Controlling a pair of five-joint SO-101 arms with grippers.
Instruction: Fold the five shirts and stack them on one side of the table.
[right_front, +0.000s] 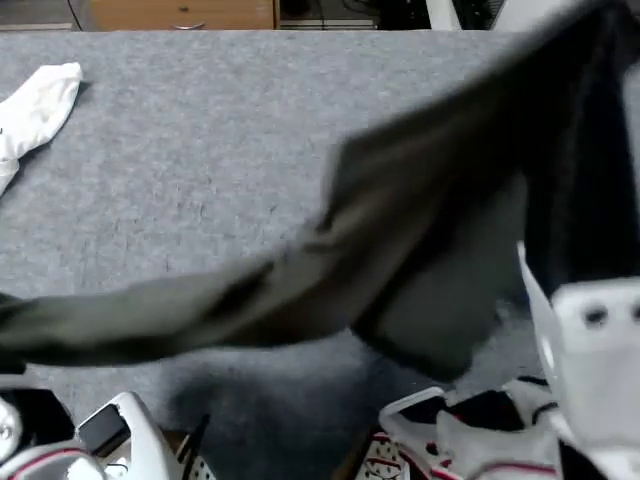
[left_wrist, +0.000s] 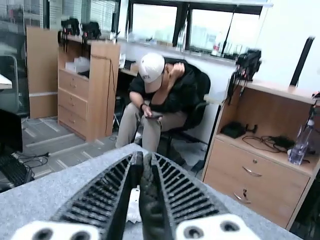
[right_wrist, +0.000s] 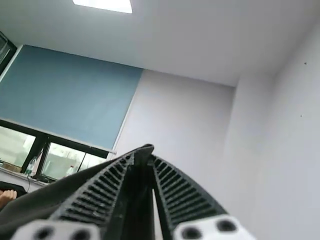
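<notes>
High view shows the dark shirt (right_front: 400, 230) stretched in the air over the grey desk (right_front: 200, 130). It forms a long band running from 8 o'clock up to 2 o'clock, and its middle sags in a loose flap toward 5 o'clock. It is unfolded, plain dark grey, and casts a shadow on the desk beneath. A white shirt (right_front: 40, 105) lies crumpled at 10 o'clock, well apart from it.

Left wrist view adds the grip itself. The left jaws are closed tight on a thin fold of the dark shirt (left_wrist: 146, 200) and point out high over the desk (left_wrist: 45, 190), with the white shirt (left_wrist: 133, 207) lying beyond them.

Right wrist view has the right jaws tilted up toward the ceiling (right_wrist: 200, 35), pinched shut on an edge of the dark shirt (right_wrist: 30, 210), which drapes away to one side of them.
</notes>
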